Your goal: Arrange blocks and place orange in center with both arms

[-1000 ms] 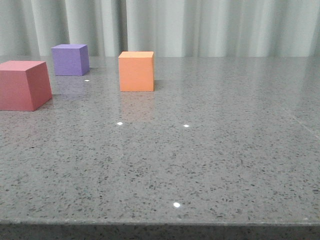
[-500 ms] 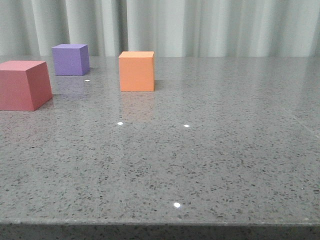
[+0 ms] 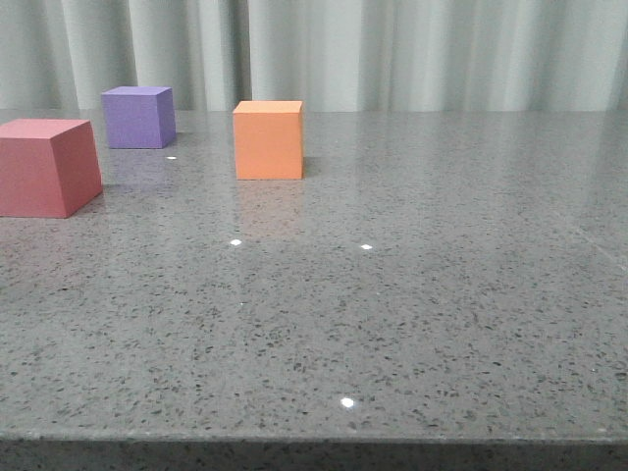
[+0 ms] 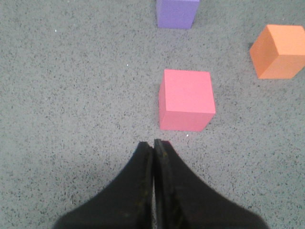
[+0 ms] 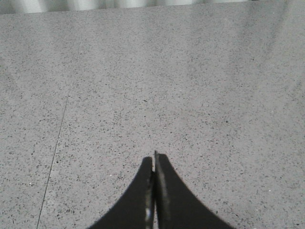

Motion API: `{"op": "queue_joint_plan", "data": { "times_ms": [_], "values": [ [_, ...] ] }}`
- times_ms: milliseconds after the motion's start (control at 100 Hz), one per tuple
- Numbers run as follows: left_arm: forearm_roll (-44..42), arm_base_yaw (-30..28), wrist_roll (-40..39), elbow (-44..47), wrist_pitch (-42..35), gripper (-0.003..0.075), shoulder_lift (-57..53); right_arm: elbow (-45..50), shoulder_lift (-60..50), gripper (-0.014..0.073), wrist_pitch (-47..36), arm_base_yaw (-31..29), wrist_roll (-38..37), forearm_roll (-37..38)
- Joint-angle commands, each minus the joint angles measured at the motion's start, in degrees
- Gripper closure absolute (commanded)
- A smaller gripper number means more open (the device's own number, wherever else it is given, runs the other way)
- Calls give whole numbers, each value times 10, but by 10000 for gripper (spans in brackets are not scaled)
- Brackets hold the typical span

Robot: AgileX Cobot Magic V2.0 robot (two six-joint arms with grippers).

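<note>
The red-pink cube (image 3: 44, 167) sits at the table's left, the purple cube (image 3: 138, 117) behind it, and the orange cube (image 3: 268, 139) to their right. No gripper shows in the front view. In the left wrist view my left gripper (image 4: 153, 143) is shut and empty, a short way from the red-pink cube (image 4: 186, 99); the purple cube (image 4: 177, 13) and the orange cube (image 4: 279, 51) lie beyond it. In the right wrist view my right gripper (image 5: 154, 157) is shut and empty over bare table, with no cube in sight.
The grey speckled stone table (image 3: 392, 294) has its front edge near the bottom of the front view. A pale curtain (image 3: 392, 49) hangs behind it. A thin seam (image 5: 62, 129) runs across the tabletop in the right wrist view.
</note>
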State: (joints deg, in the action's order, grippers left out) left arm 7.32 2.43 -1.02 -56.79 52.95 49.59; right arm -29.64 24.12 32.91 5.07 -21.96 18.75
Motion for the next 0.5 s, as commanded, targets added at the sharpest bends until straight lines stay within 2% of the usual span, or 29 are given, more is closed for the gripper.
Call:
{"op": "queue_joint_plan", "data": {
  "times_ms": [0,100,220,280,320,490],
  "values": [
    [5,4,1,-20,-20,660,6,-15,2,704,-43,-3,4,9],
    [1,4,1,-20,-11,465,13,-15,2,704,-43,-3,4,9],
    [-5,4,1,-20,-12,122,16,-15,2,704,-43,-3,4,9],
    [-5,4,1,-20,-18,21,17,-15,2,704,-43,-3,4,9],
    [-5,4,1,-20,-19,10,17,-15,2,704,-43,-3,4,9],
    [-1,4,1,-20,-18,68,17,-15,2,704,-43,-3,4,9]
  ]
}}
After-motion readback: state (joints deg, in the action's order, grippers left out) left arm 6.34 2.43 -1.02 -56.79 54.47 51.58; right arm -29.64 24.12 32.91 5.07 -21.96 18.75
